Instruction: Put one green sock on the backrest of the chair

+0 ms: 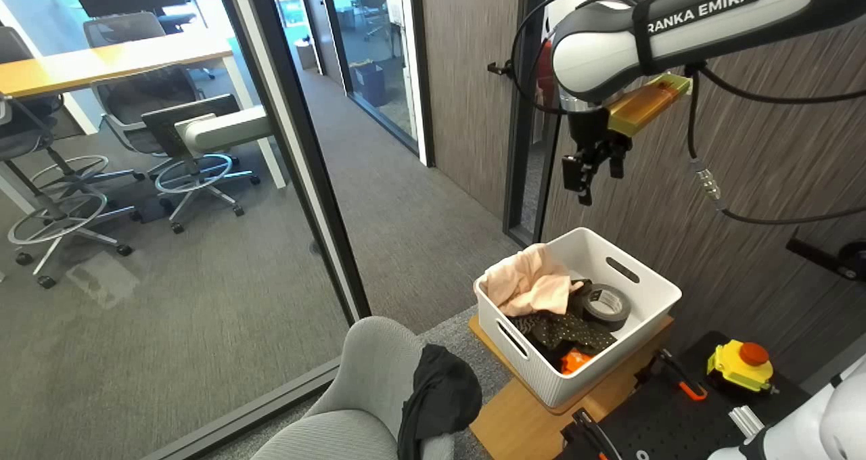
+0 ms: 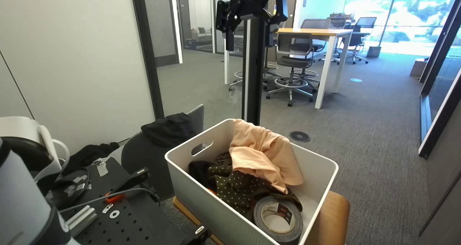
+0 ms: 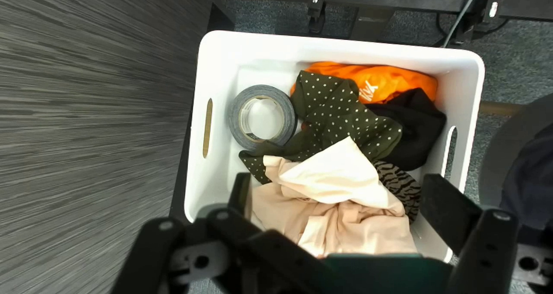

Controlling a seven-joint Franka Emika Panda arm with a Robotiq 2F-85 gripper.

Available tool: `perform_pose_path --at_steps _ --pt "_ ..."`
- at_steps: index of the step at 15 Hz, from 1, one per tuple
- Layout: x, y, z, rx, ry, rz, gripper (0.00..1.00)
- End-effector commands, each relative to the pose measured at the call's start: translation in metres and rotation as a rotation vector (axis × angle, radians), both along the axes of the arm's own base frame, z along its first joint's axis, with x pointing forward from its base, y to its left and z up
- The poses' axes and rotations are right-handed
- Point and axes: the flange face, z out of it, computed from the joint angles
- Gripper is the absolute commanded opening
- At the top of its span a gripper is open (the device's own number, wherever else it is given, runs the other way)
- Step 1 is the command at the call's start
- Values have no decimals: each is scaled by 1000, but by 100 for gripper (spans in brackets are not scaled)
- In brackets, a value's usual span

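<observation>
High over the white bin (image 3: 345, 47), the gripper (image 2: 249, 39) hangs with its fingers spread wide, a broad gap between them. The green sock (image 3: 337, 116), dark olive with pale dots, lies crumpled in the bin; in the wrist view it takes the middle, toward the far side. A pale pink cloth (image 3: 345, 216) fills the near part and covers the sock's near edge. At left, against the sock, lies a roll of tape (image 3: 234, 117); at far right an orange cloth (image 3: 391, 80) runs along the wall, with a black cloth (image 3: 412, 132) nearer and a striped cloth (image 3: 399, 186) nearer again, partly under the pink one. The bin stands on a wooden worktop (image 2: 336, 216). In an exterior view the grey chair (image 1: 382, 362) is to the near left of it, a dark grey-black cloth (image 1: 443, 396) draped over the right part of its backrest. At near right in that view stands a yellow box (image 1: 734, 366) with a red button (image 1: 753, 353).
</observation>
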Motion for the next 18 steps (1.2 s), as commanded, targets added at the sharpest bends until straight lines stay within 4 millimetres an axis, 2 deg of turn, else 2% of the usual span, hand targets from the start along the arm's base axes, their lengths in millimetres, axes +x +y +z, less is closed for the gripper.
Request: perform_pose_path --at_steps 1,6,11,15,18 --pt "-3 -4 -14 31 -16 2 100" --pt "-14 -11 -65 100 -125 2 100" --pt "-22 -15 -137 181 -276 50 100" --pt "-31 -21 -193 282 -279 104 100" --pt "-34 -20 -226 354 -261 138 100"
